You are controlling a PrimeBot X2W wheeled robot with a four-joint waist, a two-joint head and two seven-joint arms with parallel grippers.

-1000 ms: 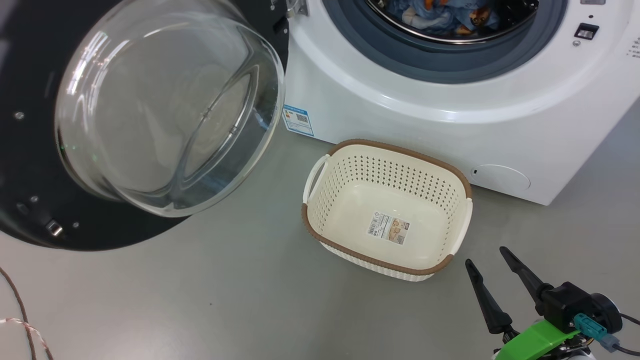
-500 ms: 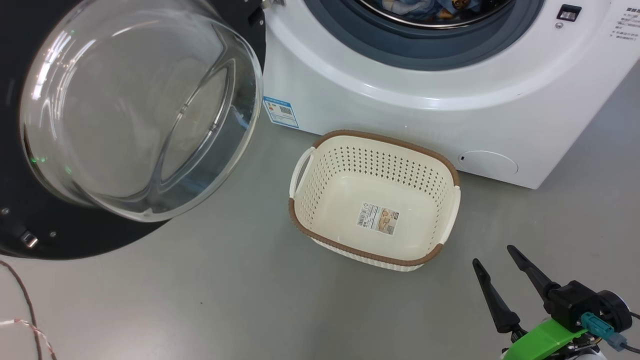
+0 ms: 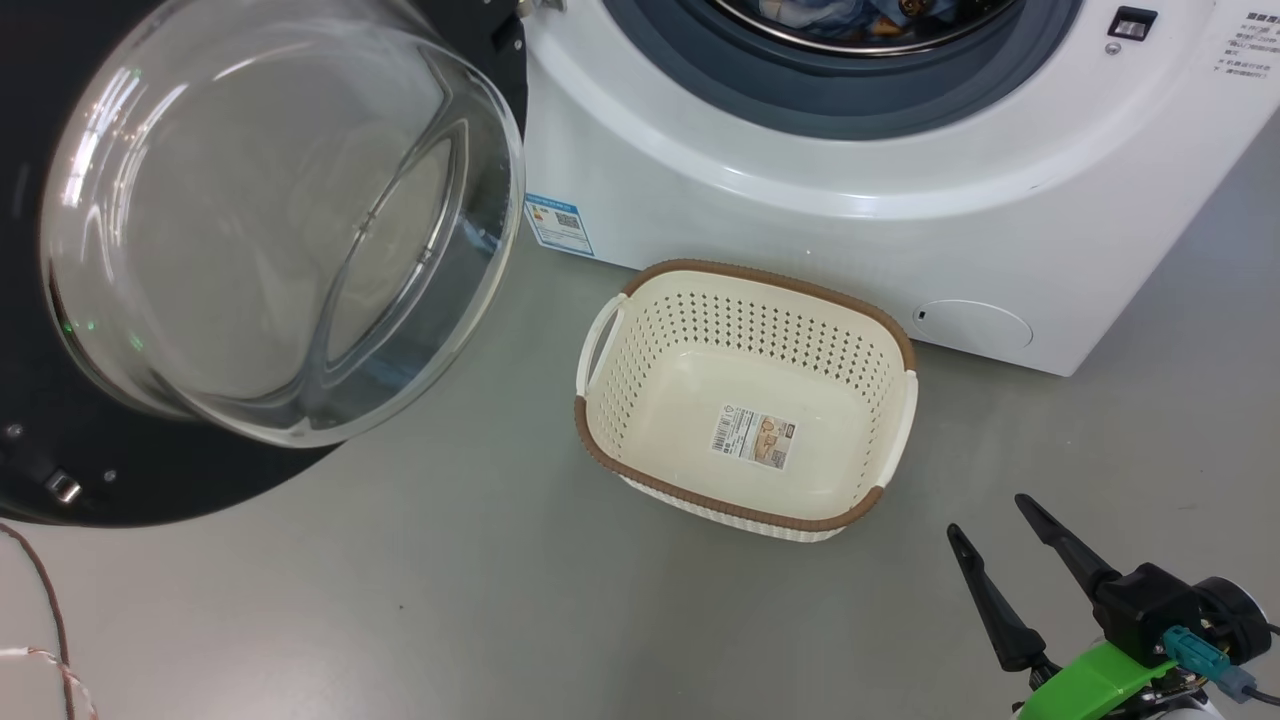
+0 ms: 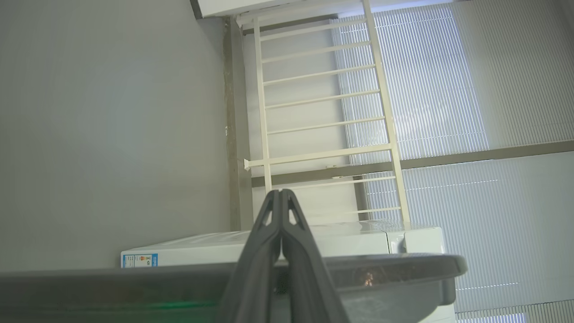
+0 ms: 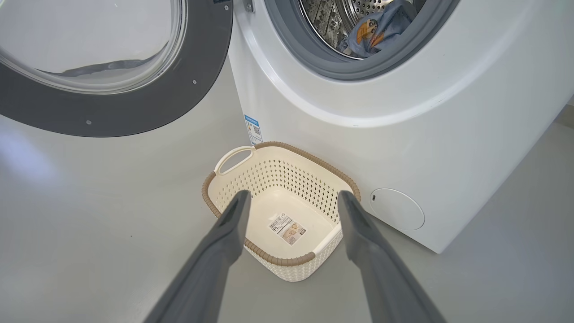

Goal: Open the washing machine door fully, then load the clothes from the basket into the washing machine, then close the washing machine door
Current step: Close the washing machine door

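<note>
Two right fingers (image 5: 226,242) apart | basket (image 3: 750,330) just beside washing machine (image 3: 800,230)

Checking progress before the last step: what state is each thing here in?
washing machine: opening uncovered, loaded.
washing machine door: open, swung out to the left.
clothes: inside the washing machine.
basket: empty, upright on the floor.
left gripper: shut, nothing between its fingers.
right gripper: open, empty.
</note>
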